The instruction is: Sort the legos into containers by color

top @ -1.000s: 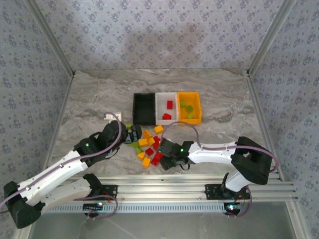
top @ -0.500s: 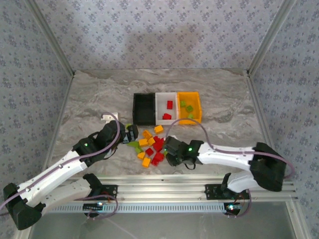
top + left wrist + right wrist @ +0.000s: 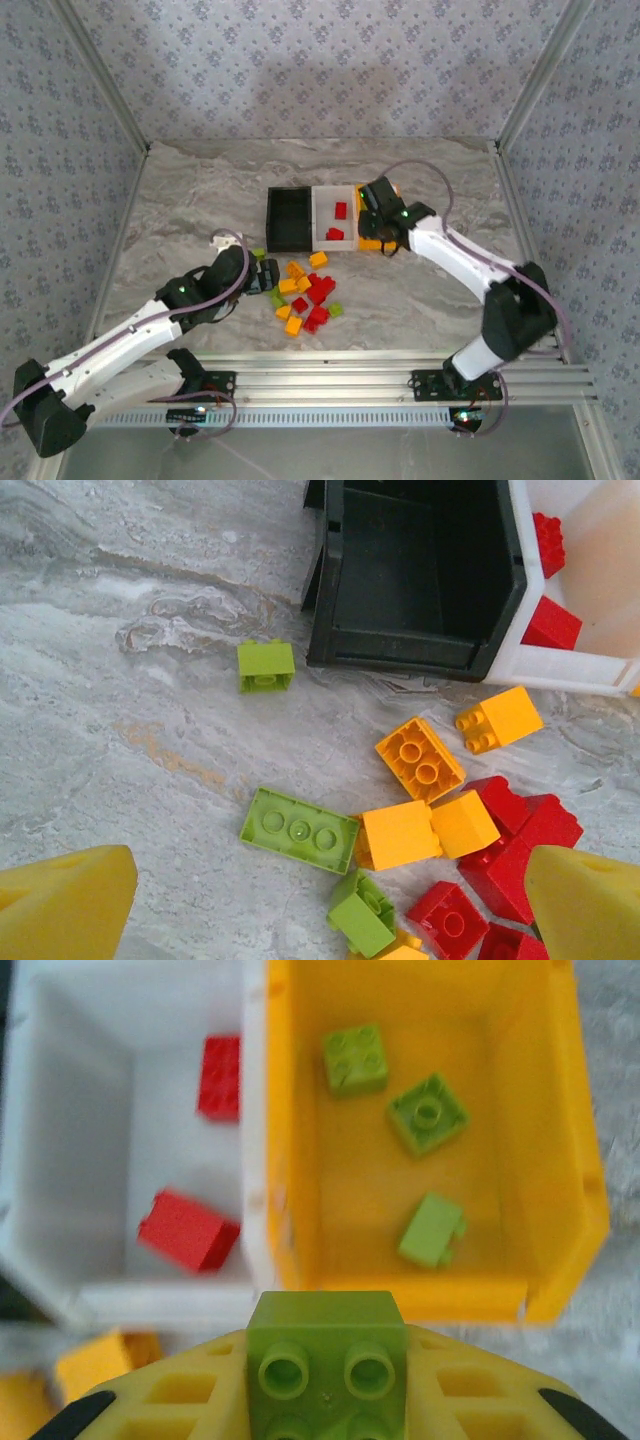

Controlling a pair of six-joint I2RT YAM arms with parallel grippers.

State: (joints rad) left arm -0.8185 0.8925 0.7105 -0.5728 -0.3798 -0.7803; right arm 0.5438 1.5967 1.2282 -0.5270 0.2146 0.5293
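Note:
A loose pile of red, yellow-orange and green legos (image 3: pixel 305 295) lies on the marble table in front of the containers: a black bin (image 3: pixel 288 218), a white bin (image 3: pixel 334 222) and an orange bin (image 3: pixel 570 1160) joined in a row. My right gripper (image 3: pixel 327 1380) hovers at the orange bin's near edge, starting to let go of a light green lego (image 3: pixel 327 1350). Three green legos (image 3: pixel 428 1112) lie in that bin and two red ones (image 3: pixel 188 1230) in the white bin. My left gripper (image 3: pixel 325 920) stands open over the pile's left side, above a flat green brick (image 3: pixel 299 830).
One small green brick (image 3: pixel 265 665) sits alone just left of the black bin (image 3: pixel 420 570). A small white piece sits on the left arm's wrist. Aluminium rails (image 3: pixel 330 375) run along the near edge, and patterned walls close in the sides.
My right gripper closed on a green lego at the pile, then swung up and back to the orange bin. The left gripper stayed open and shifted only slightly.

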